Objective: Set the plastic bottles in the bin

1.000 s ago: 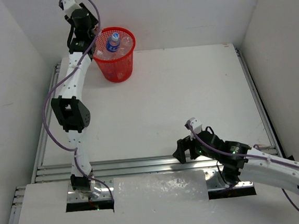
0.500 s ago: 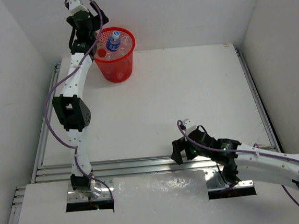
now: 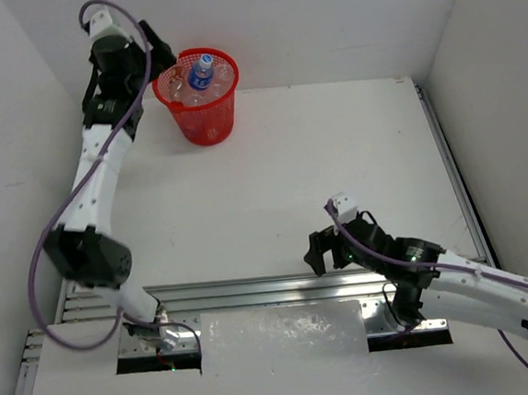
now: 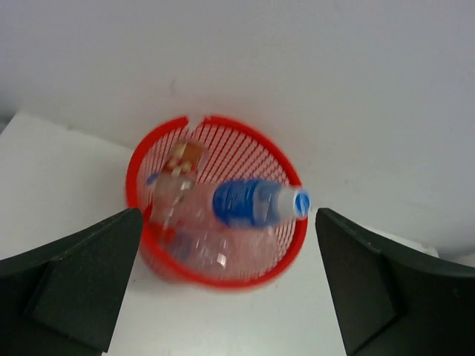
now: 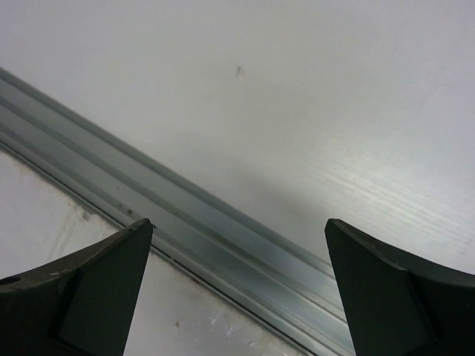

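- Several plastic bottles [image 3: 182, 83] sit inside the bin [image 3: 204, 129], which stands at the far left corner of the table [image 3: 334, 154]. We find no bottle outside it in any view.
- The left gripper [image 3: 157, 54] hangs just beside the bin's left rim and a little above it. Its fingers are spread wide with nothing between them, and in the wrist view the bin's mouth shows in the gap between the two fingers.
- On top of the pile lies a blue-labelled bottle [image 4: 249, 202], its long axis running across the bin's mouth and its white cap close to the rim. Clear bottles lie under and beside it, too jumbled for us to count.
- The right gripper [image 3: 317, 253] is well apart from all this, at the near edge of the table over the metal rail [image 5: 148, 200], with its fingers wide and empty.
- We judge the left arm by far the nearer to the bin. The bottles lie below and ahead of its fingers, already where the task wants them, so we expect the coming move to be a retreat and not a grasp.
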You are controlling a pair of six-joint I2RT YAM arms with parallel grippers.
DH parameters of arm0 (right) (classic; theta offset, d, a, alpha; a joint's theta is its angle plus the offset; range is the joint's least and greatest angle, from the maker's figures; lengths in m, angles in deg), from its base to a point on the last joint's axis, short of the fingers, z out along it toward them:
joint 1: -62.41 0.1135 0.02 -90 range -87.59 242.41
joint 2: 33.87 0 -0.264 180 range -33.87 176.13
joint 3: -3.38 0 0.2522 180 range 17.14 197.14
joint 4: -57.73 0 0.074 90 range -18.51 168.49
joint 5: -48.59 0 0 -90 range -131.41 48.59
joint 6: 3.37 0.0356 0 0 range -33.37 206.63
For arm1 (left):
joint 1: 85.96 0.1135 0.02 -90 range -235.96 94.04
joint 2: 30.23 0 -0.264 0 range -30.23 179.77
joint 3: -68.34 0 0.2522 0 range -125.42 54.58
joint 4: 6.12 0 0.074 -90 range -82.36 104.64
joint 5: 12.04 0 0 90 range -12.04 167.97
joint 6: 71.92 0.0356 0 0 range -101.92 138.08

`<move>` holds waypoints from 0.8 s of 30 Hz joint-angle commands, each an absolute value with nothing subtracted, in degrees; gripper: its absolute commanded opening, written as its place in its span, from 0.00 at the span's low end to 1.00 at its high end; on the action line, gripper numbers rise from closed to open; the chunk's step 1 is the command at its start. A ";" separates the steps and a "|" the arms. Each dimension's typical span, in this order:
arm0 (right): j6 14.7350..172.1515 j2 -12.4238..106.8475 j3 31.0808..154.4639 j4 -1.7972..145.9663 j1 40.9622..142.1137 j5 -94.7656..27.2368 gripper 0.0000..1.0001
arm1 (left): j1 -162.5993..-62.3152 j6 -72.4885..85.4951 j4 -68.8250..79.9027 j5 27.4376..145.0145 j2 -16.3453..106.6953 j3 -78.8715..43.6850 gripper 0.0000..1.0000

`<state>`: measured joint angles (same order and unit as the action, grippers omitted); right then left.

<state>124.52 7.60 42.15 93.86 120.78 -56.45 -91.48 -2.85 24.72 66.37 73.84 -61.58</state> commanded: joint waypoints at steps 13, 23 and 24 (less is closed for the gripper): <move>120.89 -3.80 65.30 125.69 120.86 -93.09 0.99 | -94.66 -0.91 31.80 74.18 10.39 4.83 1.00; 121.26 -8.74 62.66 124.57 120.95 -89.48 0.99 | -94.92 1.83 29.78 70.33 -3.16 13.97 1.00; 121.34 -7.78 63.27 124.66 120.95 -89.83 0.99 | -94.92 1.48 30.05 69.88 -2.90 13.97 1.00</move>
